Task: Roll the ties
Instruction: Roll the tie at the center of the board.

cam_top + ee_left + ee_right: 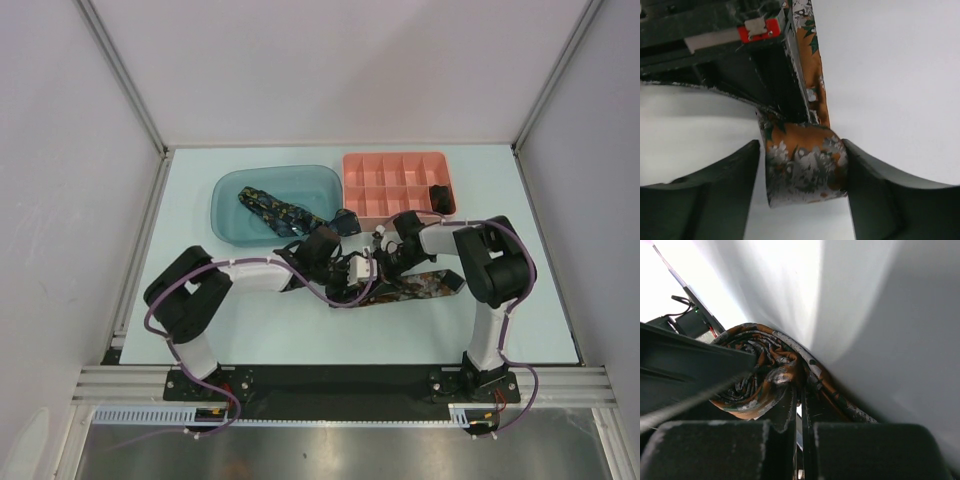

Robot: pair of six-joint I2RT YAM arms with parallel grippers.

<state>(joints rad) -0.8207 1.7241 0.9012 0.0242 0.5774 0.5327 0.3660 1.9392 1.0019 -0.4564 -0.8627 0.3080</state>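
Observation:
The orange-brown flecked tie lies across the table, and its near end is wound into a roll. My left gripper straddles that roll: the right finger touches it and a thin gap shows beside the left finger, so it is open. My right gripper is shut, its tips pinching cloth at the edge of the roll. From the roll the tie's loose length trails away. In the top view the two grippers meet at the table's middle. The navy tie lies unrolled in the tub.
A teal tub stands at the back left. Beside it is a pink compartment tray with a small dark bundle in a right-hand cell. White walls and metal posts close in the table.

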